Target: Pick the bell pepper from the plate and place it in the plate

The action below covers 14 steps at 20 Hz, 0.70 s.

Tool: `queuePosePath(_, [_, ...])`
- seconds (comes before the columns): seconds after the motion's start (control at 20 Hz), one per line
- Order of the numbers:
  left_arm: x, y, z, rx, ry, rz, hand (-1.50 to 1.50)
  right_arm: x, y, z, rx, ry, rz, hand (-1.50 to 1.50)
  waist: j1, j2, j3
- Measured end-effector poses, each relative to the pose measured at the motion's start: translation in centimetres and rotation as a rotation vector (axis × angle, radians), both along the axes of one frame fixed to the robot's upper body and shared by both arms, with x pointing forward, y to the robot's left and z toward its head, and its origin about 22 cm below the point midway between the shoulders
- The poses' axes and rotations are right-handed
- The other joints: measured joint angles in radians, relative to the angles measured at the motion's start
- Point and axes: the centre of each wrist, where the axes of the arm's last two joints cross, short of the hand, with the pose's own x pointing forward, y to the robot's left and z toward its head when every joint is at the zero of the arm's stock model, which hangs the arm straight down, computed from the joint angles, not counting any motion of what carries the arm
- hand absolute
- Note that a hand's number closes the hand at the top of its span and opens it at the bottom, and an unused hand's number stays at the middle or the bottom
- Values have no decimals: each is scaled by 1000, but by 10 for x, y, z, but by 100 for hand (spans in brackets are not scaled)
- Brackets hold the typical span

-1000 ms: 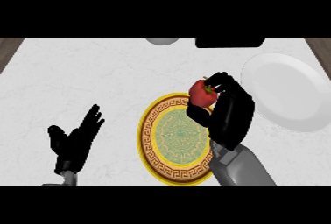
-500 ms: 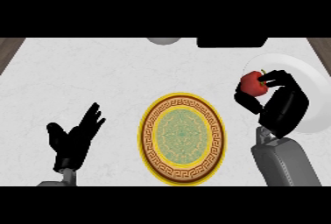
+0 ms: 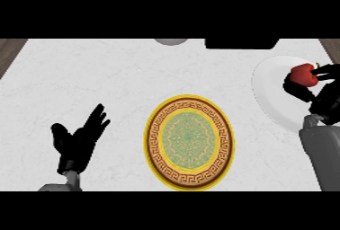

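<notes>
Two plates lie on the pale marbled counter [image 3: 100, 81]: a gold-rimmed patterned plate [image 3: 189, 140] in the middle and a plain white plate [image 3: 269, 96] at the far right, partly cut off by the view's edge. A second ago we saw the red bell pepper [image 3: 303, 74] being lifted at the patterned plate's upper right rim. Half a second ago it was crossing onto the white plate's near side. Now it sits further right, over the white plate's upper part, and the patterned plate is bare. We judge that the pick and the carry are done, and that what remains is to lower the pepper and let it go. The right hand [image 3: 319, 96] grasps the pepper, with black fingers and thumb curled round it from below and from the side. We cannot tell whether the pepper already touches the plate or hangs above it. The grey forearm [image 3: 322, 152] comes up from the lower right corner, close to the view's right edge, with the hand angled in over the plate. The left hand [image 3: 78, 143] shows at the lower left, open with fingers up, resting where it was before.
</notes>
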Motion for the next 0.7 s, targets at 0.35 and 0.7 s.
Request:
queuePosePath(0.35, [1,-3,0,-4,-7,-8,0,12,-66,0,57,77,-32,-150,7,3,0])
queuePosePath(0.7, [4,-9,3,-3,-13,-32,0,12,-103,-24,149,332,39,-150,27,12,2])
